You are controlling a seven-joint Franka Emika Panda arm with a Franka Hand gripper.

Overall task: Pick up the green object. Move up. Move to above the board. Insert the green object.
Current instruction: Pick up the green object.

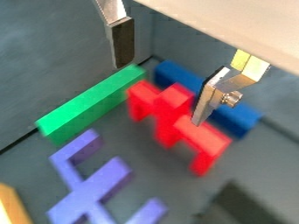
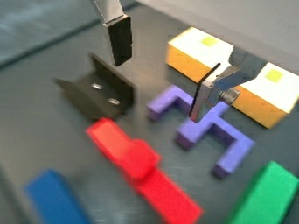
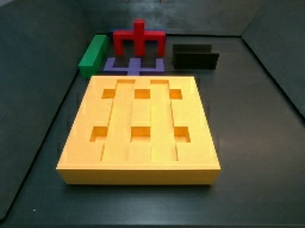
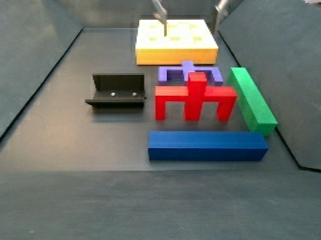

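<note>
The green object (image 4: 254,98) is a long bright-green bar lying flat on the floor beside the red cross-shaped piece (image 4: 194,97). It also shows in both wrist views (image 1: 93,102) (image 2: 268,198) and in a side view (image 3: 93,52). The board (image 3: 84,151) is a thick yellow-orange block with six square holes (image 4: 175,54) (image 2: 193,63). My gripper (image 1: 167,70) (image 2: 162,68) is open and empty, well above the pieces. Only its fingertips (image 4: 160,13) show at the upper edge of a side view.
A purple flat piece (image 4: 194,73) (image 2: 205,124) lies between the board and the red piece. A blue bar (image 4: 207,145) (image 1: 193,80) lies on the red piece's other side. The fixture (image 4: 115,92) (image 2: 100,87) (image 3: 194,56) stands beside them. Dark walls enclose the floor.
</note>
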